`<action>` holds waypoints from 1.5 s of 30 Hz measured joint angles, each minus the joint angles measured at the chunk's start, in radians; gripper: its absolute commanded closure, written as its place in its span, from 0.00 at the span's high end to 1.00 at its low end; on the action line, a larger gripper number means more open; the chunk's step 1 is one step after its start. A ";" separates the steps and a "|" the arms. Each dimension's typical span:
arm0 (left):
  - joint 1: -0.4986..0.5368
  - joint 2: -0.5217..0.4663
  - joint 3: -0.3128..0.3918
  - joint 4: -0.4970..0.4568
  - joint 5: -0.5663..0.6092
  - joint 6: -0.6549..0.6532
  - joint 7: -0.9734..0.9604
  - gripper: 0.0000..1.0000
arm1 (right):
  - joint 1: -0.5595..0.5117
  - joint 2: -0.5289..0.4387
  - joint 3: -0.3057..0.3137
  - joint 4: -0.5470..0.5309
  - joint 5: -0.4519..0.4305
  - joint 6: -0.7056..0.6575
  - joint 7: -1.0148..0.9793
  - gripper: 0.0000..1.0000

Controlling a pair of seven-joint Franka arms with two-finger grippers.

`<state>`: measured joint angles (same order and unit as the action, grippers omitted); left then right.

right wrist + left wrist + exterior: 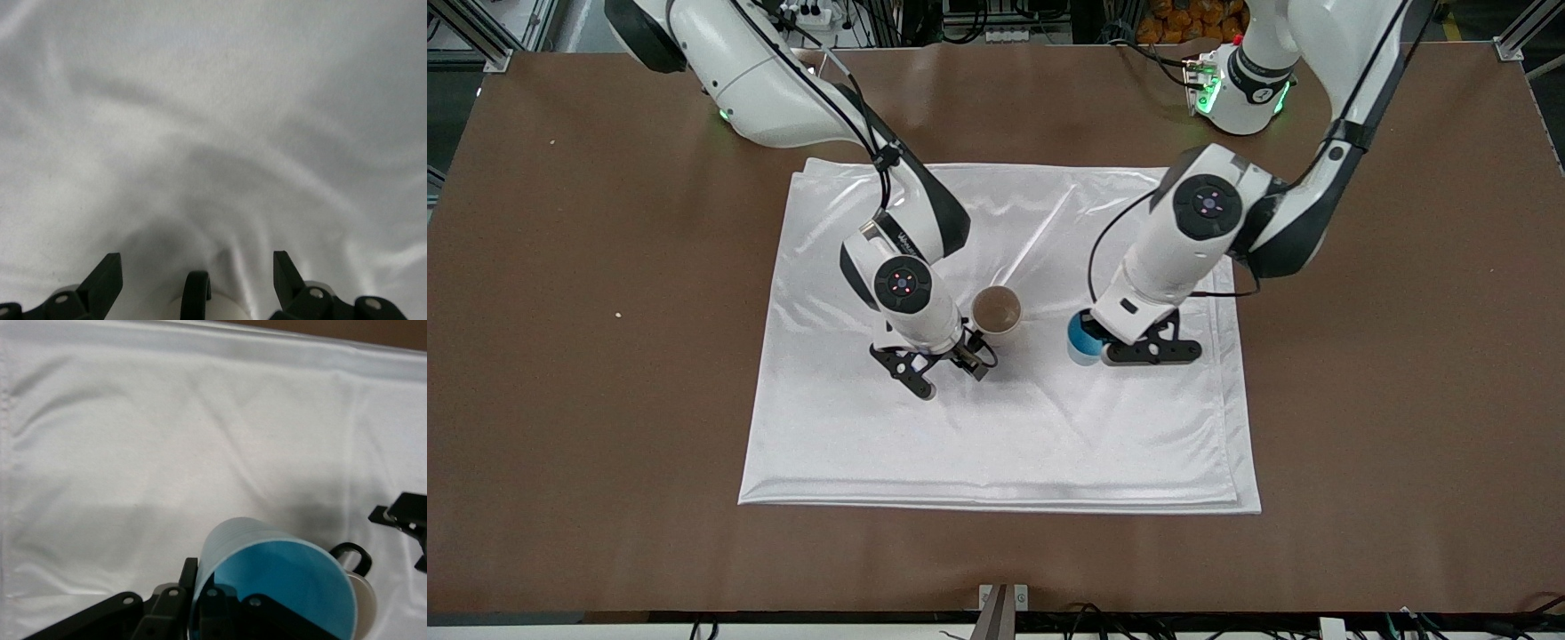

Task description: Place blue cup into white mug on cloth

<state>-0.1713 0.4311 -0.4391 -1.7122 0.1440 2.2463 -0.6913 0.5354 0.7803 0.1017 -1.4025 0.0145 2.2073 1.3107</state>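
Front view shows us the shiny, wrinkled cloth (pixel 1005 427) at centre frame. On it stands the round white mug (pixel 997 310), nothing inside. Our left gripper (pixel 1096 348) grips the tapered blue cup (pixel 1083 341); our right gripper (pixel 941 366) is spread wide around the mug handle.

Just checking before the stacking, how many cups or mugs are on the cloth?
2. The mug stands mid-cloth by the right gripper; the blue cup is in the left gripper.
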 measured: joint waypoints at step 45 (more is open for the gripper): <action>-0.298 0.201 0.057 0.109 0.036 0.036 -0.232 1.00 | -0.520 -0.113 0.006 -0.002 -0.001 -0.289 -1.227 1.00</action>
<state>-0.4689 0.6323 -0.3818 -1.6030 0.1804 2.2823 -0.9229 0.0152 0.6676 0.1076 -1.4050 0.0137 1.9183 0.0837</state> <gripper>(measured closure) 0.956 0.000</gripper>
